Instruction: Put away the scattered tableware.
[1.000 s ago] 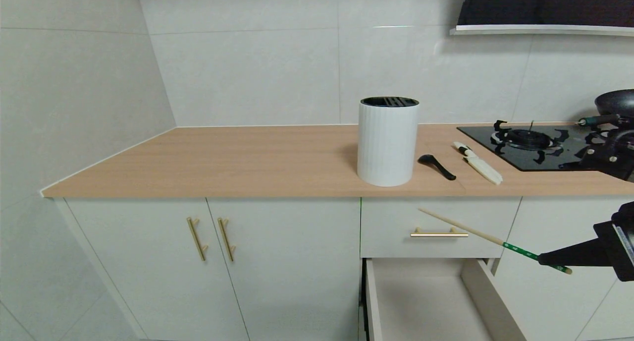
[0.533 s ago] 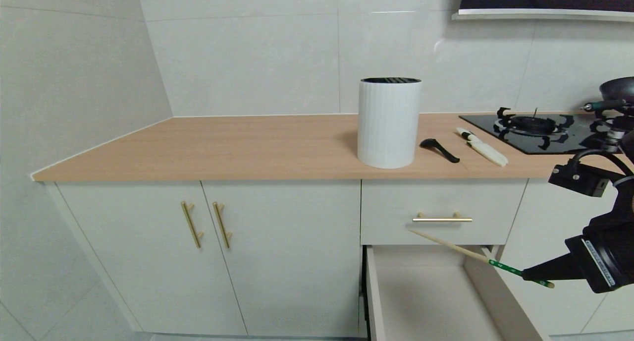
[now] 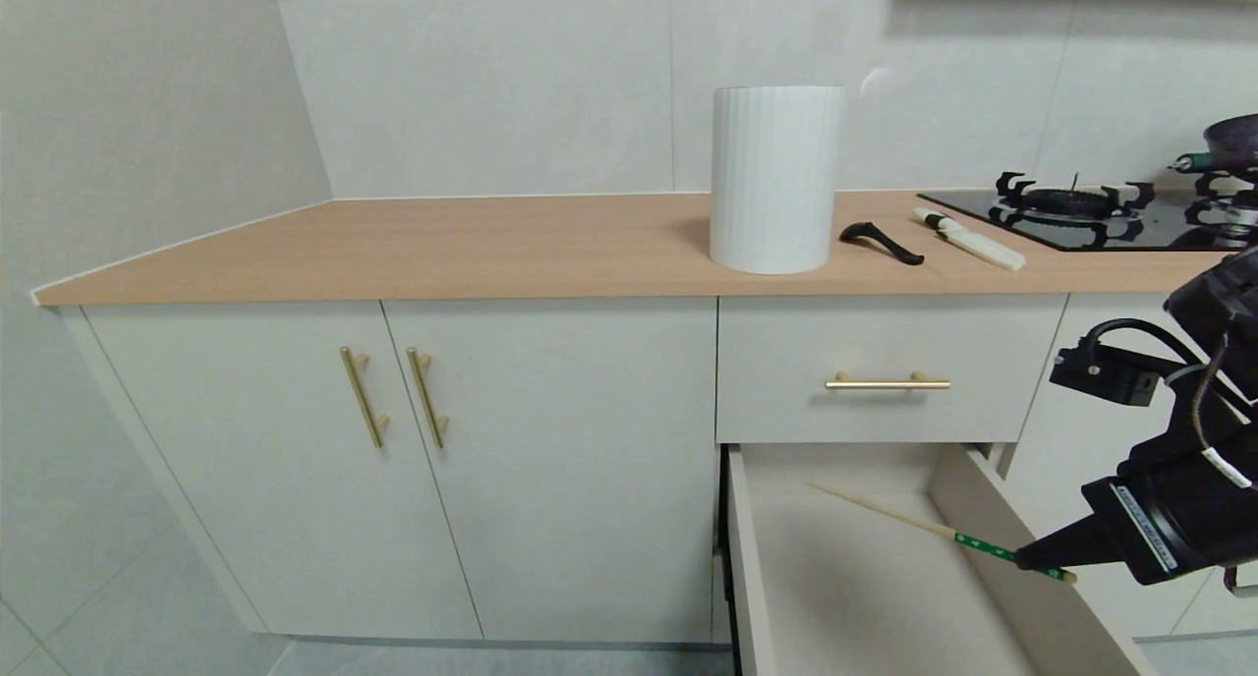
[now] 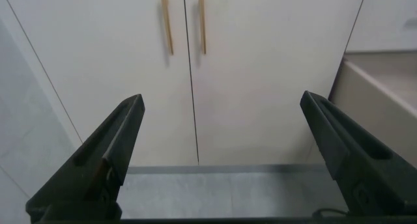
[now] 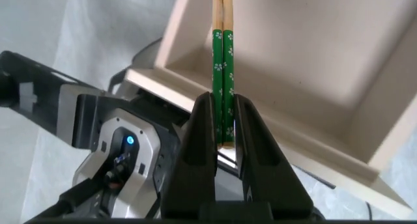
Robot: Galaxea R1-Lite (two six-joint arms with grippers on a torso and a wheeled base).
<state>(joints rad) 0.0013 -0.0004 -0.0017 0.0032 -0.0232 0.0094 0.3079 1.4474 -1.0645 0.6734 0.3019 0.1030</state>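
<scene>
— State of the right gripper (image 3: 1028, 558)?
— Clamped on the green-patterned ends of a pair of chopsticks (image 3: 904, 517), just over the right wall of the open drawer (image 3: 744, 558)
— And the chopsticks themselves?
— Held side by side, with bare wooden tips slanting out over the inside of the drawer, toward its back. Touching the drawer floor or not, impossible to tell
— And the left gripper (image 4: 221, 107)?
— Fingers spread wide apart, holding nothing, low in front of the white cabinet doors (image 4: 260, 68) with gold bar handles
— Out on the wooden countertop (image 3: 442, 249)?
— A black spoon (image 3: 880, 242) and a cream-coloured knife (image 3: 971, 240), lying near each other without touching, between the white ribbed utensil holder (image 3: 774, 180) and the gas hob (image 3: 1071, 209)
— Directly above the open drawer?
— A shut drawer front (image 3: 786, 411) with a gold handle
</scene>
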